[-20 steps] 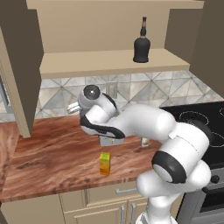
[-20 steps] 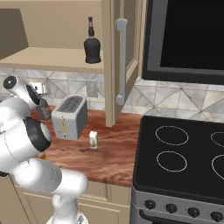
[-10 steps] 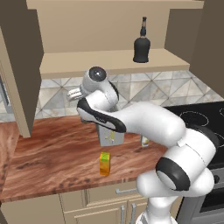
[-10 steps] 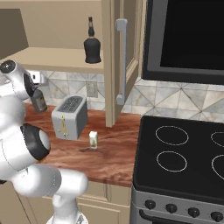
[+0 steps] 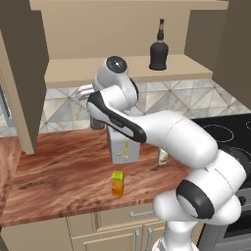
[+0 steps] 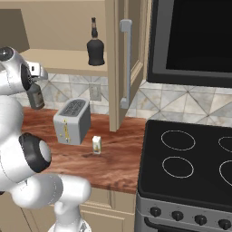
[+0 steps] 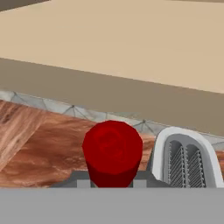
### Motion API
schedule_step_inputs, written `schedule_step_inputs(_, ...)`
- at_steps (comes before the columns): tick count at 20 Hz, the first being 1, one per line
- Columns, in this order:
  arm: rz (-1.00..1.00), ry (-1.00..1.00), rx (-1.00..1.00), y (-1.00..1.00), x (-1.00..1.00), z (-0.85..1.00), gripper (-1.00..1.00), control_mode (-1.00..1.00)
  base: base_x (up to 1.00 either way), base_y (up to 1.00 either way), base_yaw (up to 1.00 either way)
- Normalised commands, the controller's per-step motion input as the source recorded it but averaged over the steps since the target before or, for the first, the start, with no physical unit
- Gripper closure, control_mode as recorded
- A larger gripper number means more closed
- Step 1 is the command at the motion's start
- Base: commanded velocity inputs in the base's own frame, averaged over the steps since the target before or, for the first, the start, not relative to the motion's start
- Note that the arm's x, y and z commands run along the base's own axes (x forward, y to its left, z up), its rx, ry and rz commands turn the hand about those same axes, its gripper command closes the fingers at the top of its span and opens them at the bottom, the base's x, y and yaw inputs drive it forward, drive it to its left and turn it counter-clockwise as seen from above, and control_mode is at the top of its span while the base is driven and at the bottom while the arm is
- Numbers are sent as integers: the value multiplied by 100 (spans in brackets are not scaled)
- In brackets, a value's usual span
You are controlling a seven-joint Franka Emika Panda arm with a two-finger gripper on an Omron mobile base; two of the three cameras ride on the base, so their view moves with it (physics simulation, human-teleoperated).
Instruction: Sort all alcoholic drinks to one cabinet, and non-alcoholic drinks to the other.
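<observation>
The pincer (image 7: 111, 186), clamped on the red-capped grey bottle (image 6: 35, 96), has risen higher above the wooden surface (image 5: 63, 171), nearer the cabinet shelf (image 5: 98, 71).

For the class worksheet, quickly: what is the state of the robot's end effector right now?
End effector: closed on the grey bottle with the red cap, lifted above the counter.

white carton (image 5: 163, 157) in plain view; toaster (image 7: 186, 159) cut off.
</observation>
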Motion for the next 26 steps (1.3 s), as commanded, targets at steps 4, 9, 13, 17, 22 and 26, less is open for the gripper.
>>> schedule_step_inputs(4, -1, 0, 1, -2, -22, 44, 100, -100, 0, 0, 0)
schedule_step_inputs(9, -2, 0, 2, -6, -27, 43, 100, -100, 0, 0, 0)
schedule_step_inputs(13, -2, 0, 3, -7, -29, 42, 100, -100, 0, 0, 0)
schedule_step_inputs(17, -2, 0, 1, -10, -23, 39, 100, -100, 0, 0, 0)
schedule_step_inputs(22, -2, 0, 0, -13, -11, 31, 100, -100, 0, 0, 0)
schedule_step_inputs(26, -2, 0, 0, -12, -4, 29, 100, -100, 0, 0, 0)
